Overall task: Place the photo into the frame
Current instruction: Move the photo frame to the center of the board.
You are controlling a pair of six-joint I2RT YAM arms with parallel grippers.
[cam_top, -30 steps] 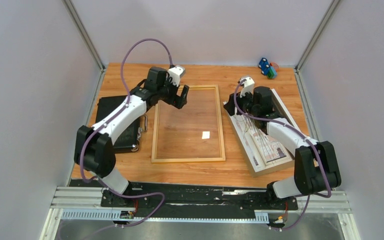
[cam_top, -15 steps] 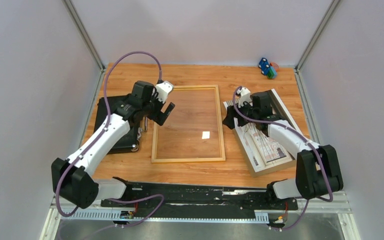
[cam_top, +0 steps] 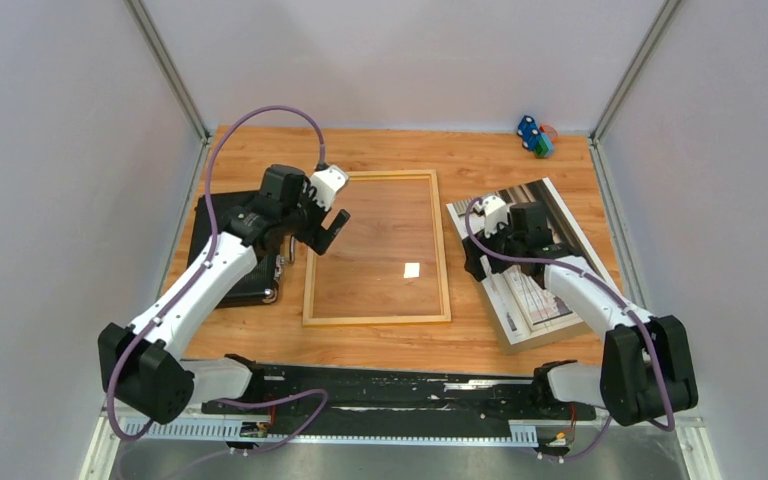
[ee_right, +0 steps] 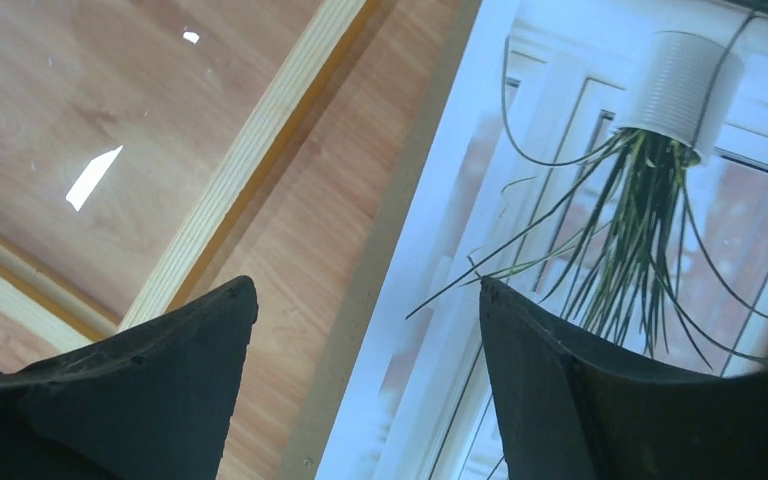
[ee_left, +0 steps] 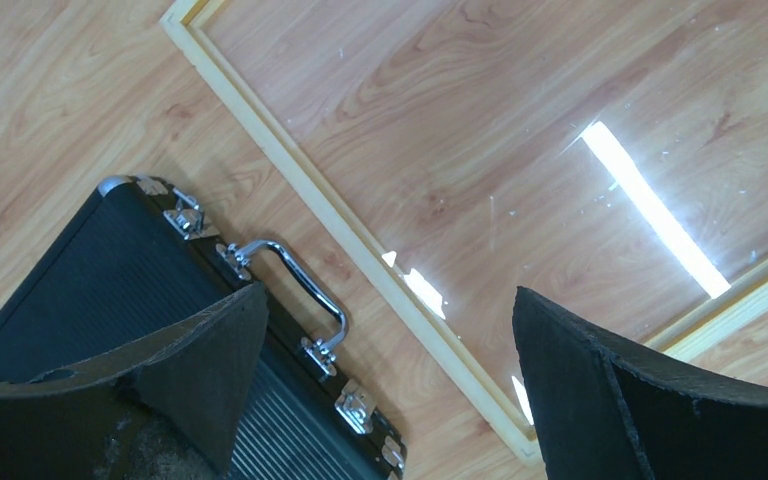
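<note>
The frame (cam_top: 377,320) of light tan wood with a clear pane lies flat mid-table. The photo (cam_top: 528,300), showing a potted plant by a window, lies to its right on a brown backing board (cam_top: 508,338). My left gripper (cam_top: 326,233) is open and empty above the frame's left rail (ee_left: 360,250), near its far corner. My right gripper (cam_top: 478,258) is open and empty, hovering over the photo's left edge (ee_right: 480,230), with the frame's right rail (ee_right: 250,160) beside it. The plant in its white pot (ee_right: 675,90) shows on the print.
A black ribbed case (cam_top: 255,280) with a metal handle (ee_left: 305,290) lies just left of the frame. A small white reflection shows on the pane. Small toy cars (cam_top: 534,135) sit at the back right corner. The board's brown edge (ee_right: 360,300) borders the print.
My left arm has pulled back and left, from over the frame's far corner to its left rail. My right gripper has moved nearer along the photo's left edge.
</note>
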